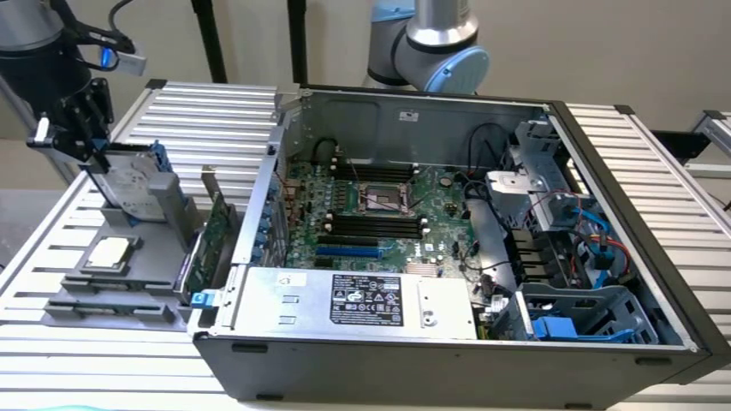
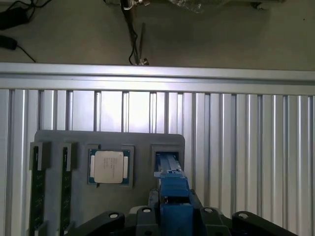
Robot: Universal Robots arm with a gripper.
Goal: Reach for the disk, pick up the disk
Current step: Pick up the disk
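Blue-railed disk (image 1: 126,187) stands in its grey holder (image 1: 143,257) just beneath the pincer (image 1: 94,158) — clamped or not, cannot tell — where a skewed hold could wedge it.

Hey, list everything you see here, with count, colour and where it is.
disk: one, silver with blue rails, upright in the tray
chip: one, silver, flat in the tray
memory sticks: two, green, in tray slots
tray: one, grey, table, exterior view's left
card: one, green, upright between tray and case
case: one, dark grey, open, mid-table
power box: one, silver with black label, inside case
table: one, silver slats, under everything
arms: two, grey and blue, one behind case, one above tray
hand: one, black, at the disk's top
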